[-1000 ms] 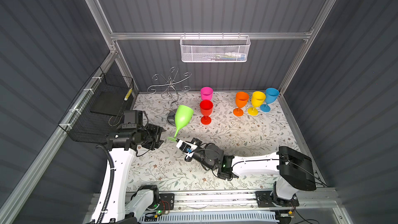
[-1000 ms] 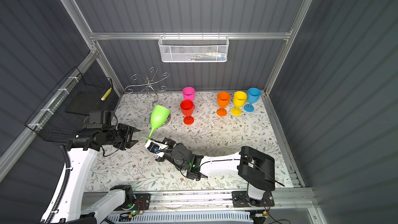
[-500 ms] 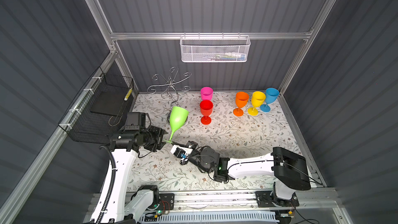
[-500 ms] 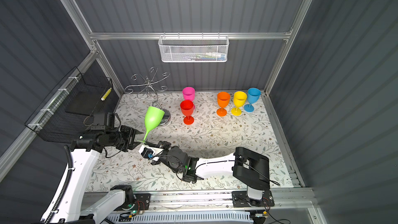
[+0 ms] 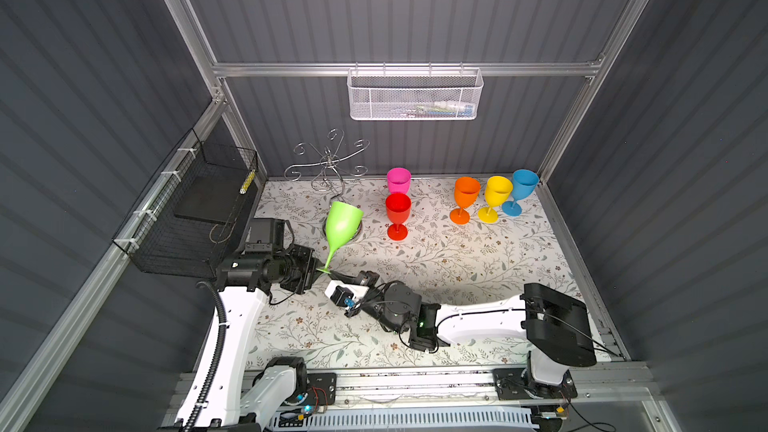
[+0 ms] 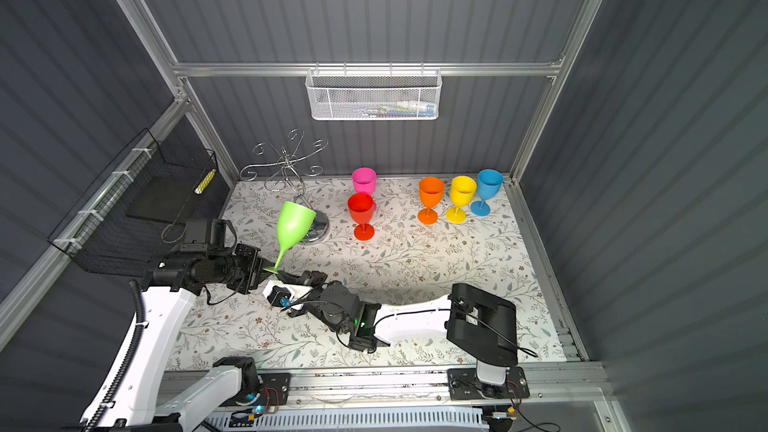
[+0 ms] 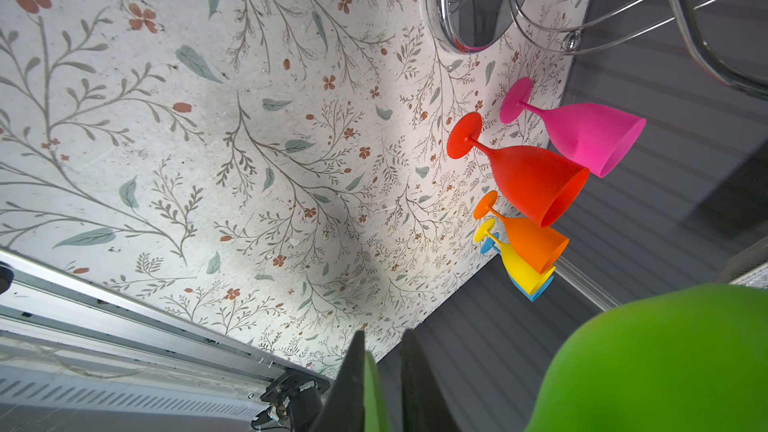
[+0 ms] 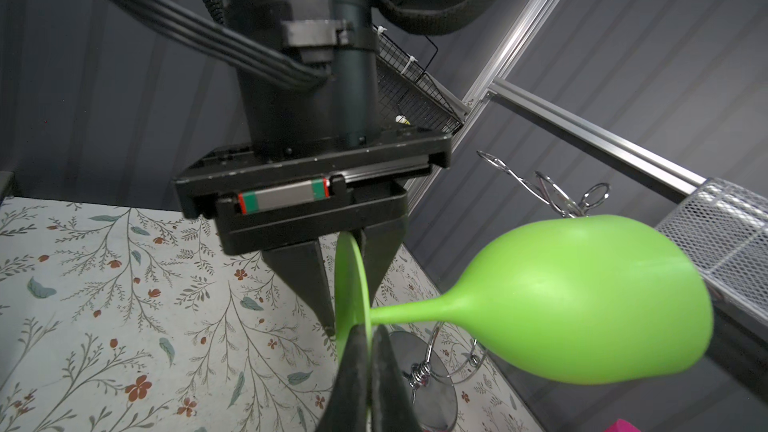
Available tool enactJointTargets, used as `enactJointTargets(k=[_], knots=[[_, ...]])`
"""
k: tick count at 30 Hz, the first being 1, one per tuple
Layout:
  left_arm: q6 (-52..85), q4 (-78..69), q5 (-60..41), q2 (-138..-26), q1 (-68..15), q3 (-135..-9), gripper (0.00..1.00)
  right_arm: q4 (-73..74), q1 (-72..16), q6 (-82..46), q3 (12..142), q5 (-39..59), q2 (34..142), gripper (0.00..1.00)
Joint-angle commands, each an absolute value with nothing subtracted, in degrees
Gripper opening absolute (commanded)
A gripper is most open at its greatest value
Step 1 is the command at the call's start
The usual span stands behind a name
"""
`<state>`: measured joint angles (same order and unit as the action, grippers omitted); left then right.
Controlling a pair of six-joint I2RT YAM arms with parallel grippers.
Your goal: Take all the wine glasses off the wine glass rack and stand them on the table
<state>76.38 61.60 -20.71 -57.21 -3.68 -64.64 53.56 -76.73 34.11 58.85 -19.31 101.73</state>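
Since a second ago the green wine glass (image 5: 343, 222) has slid a little toward the left arm (image 5: 237, 326), and the left jaws, spread then, have drawn in on its foot (image 8: 353, 284). Everything sits on the flowered worktop (image 5: 457, 251), where the wine glass rack (image 5: 329, 158) stands by the back wall. The left arm reaches steeply down in front of the rack, pointing at the glass. The right arm (image 5: 478, 320) stretches low across the worktop to meet it in front of the rack's round base (image 7: 473, 2). A black wire basket (image 5: 187, 218) hangs on the side wall left of the rack, and a white mesh basket (image 5: 415, 97) hangs on the back wall above and right of it. The green wine glass is off the rack, held in the air in front of it. It is tilted, and its bowl (image 6: 293, 222) covers part of the base in both top views. The left jaws pinch the rim of the foot, with fingers (image 8: 299, 280) on both faces. The right jaws are pressed together on the opposite edge of the same foot, fingers (image 8: 353, 388) clamping it. Just right of the rack stands the red glass (image 5: 397, 209) with the pink glass (image 5: 398, 179) behind it. Farther right, well apart from the rack, the orange glass (image 5: 466, 193), yellow glass (image 5: 498, 191) and blue glass (image 5: 524, 182) stand in a row.
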Motion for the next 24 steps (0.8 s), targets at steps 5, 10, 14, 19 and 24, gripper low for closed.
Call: enactJointTargets(k=[5,10,14,19,24], knots=[[75.9,60.6,-20.7,-55.7,-4.0,-63.5,0.03,55.5,-77.4,36.2,59.8,-21.2,102.7,0.00],[76.3,58.4,-21.2,-54.7,-4.0,-61.9,0.00,55.3,-77.5,36.1,58.8,-22.5,102.1,0.12],[76.4,54.8,-21.7,-54.9,-4.0,-60.7,0.00,55.4,-77.8,36.1,57.0,-23.7,100.7,0.31],[76.8,49.3,-22.2,-53.4,-4.0,-57.6,0.00,51.4,-78.0,32.7,52.7,-24.9,95.0,0.49],[76.4,45.1,-22.5,-53.3,-4.0,-55.2,0.00,47.9,-78.0,30.1,48.9,-26.3,89.9,0.61]])
